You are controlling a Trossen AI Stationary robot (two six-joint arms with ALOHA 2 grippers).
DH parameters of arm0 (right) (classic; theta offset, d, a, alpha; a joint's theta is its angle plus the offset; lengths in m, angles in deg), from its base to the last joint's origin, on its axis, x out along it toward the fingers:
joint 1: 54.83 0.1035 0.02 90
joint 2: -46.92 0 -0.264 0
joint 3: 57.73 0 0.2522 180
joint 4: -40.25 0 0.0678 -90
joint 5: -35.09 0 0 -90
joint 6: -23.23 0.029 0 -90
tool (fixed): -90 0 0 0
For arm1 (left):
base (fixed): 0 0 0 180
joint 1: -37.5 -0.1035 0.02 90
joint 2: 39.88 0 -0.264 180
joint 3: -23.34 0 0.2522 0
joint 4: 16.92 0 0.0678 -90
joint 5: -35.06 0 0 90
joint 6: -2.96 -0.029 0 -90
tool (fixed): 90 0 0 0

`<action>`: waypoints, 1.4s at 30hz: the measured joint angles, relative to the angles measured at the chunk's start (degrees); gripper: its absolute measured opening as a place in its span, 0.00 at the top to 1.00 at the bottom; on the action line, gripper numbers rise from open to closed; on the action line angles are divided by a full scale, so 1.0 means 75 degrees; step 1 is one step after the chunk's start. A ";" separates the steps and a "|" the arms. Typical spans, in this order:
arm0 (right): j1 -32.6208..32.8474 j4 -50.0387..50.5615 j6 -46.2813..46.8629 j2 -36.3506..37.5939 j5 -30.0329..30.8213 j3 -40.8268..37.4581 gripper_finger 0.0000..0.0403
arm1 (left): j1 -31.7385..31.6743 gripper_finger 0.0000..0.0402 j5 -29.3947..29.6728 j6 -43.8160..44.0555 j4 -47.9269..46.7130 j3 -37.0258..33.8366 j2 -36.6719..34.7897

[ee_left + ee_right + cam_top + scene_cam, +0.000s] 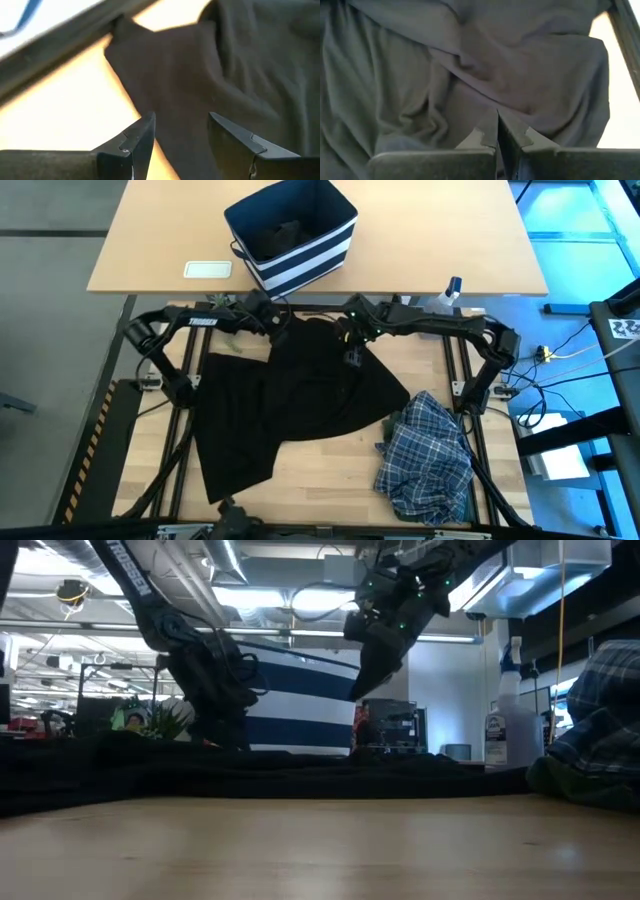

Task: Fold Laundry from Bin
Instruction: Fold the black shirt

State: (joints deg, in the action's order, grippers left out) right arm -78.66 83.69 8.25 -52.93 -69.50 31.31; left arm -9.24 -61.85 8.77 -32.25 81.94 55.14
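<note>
A black garment lies spread flat on the table between the arms. My left gripper stands open over its far left corner, one finger above bare table and one above the cloth. My right gripper is shut with nothing in it. It hangs clear above the garment's far middle and shows raised in the low view. A blue-and-white plaid shirt lies crumpled at the near right. The striped navy bin stands on the far table with dark cloth inside.
A clear spray bottle stands by the right arm's base at the far right. A small white flat thing lies left of the bin. Bare wood shows near the table's front edge, between the black garment and the plaid shirt.
</note>
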 joint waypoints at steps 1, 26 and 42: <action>0.0046 -0.0001 0.0002 0.0000 0.0017 0.0000 0.99 | -0.0057 0.57 0.0007 0.0000 0.0183 0.0003 0.0060; 0.0125 -0.0561 -0.0038 0.0003 0.0238 0.0000 0.99 | -0.0416 0.59 -0.1068 0.0154 0.1097 0.0417 0.1044; 0.0125 -0.0555 -0.0087 0.0003 0.0400 -0.0003 0.99 | -0.0398 0.99 -0.0760 -0.0269 0.0943 0.0519 0.1036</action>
State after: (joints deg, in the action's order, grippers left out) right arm -77.72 79.53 7.60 -52.91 -66.50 31.29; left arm -12.22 -67.56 6.75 -25.18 85.84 62.91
